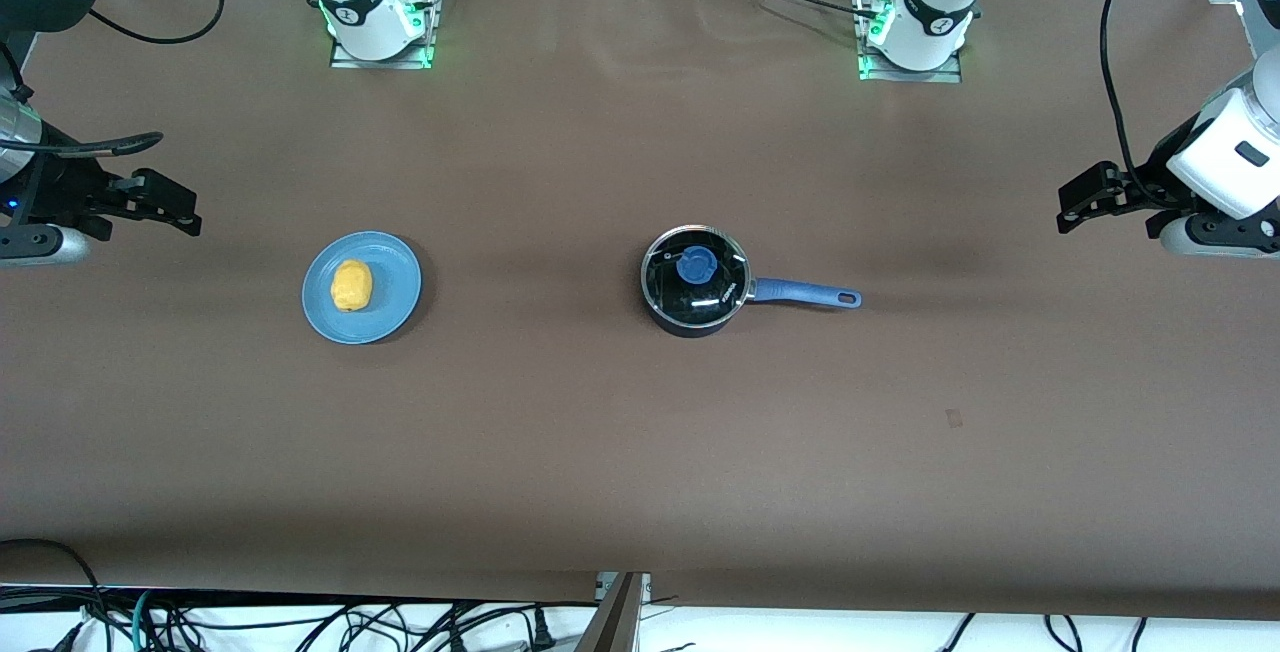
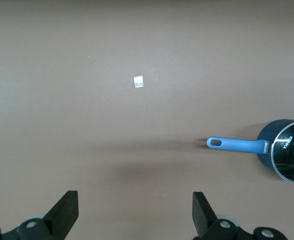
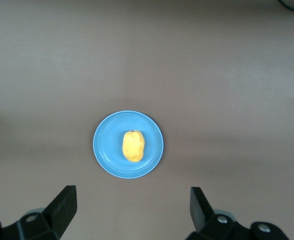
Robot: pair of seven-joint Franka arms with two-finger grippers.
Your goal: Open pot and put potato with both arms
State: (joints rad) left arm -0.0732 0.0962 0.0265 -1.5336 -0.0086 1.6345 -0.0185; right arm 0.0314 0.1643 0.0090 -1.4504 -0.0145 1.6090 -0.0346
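Observation:
The pot (image 1: 697, 282) stands near the middle of the table with its glass lid and blue knob (image 1: 696, 264) on, and its blue handle (image 1: 805, 293) points toward the left arm's end. The potato (image 1: 351, 285) lies on a blue plate (image 1: 395, 282) toward the right arm's end. My left gripper (image 1: 1066, 211) hovers open and empty over bare table at its own end; its wrist view shows its gripper (image 2: 135, 210), the handle (image 2: 237, 145) and the pot (image 2: 287, 160). My right gripper (image 1: 186, 213) hovers open and empty at its end. Its wrist view shows its gripper (image 3: 132, 205) just short of the plate (image 3: 106, 145) and potato (image 3: 133, 146).
A small pale scrap (image 1: 954, 418) lies on the brown table, nearer the front camera than the pot's handle, also seen as the scrap (image 2: 138, 82). Both arm bases (image 1: 380, 22) stand along the table edge farthest from the camera. Cables (image 1: 300, 622) hang under the nearest edge.

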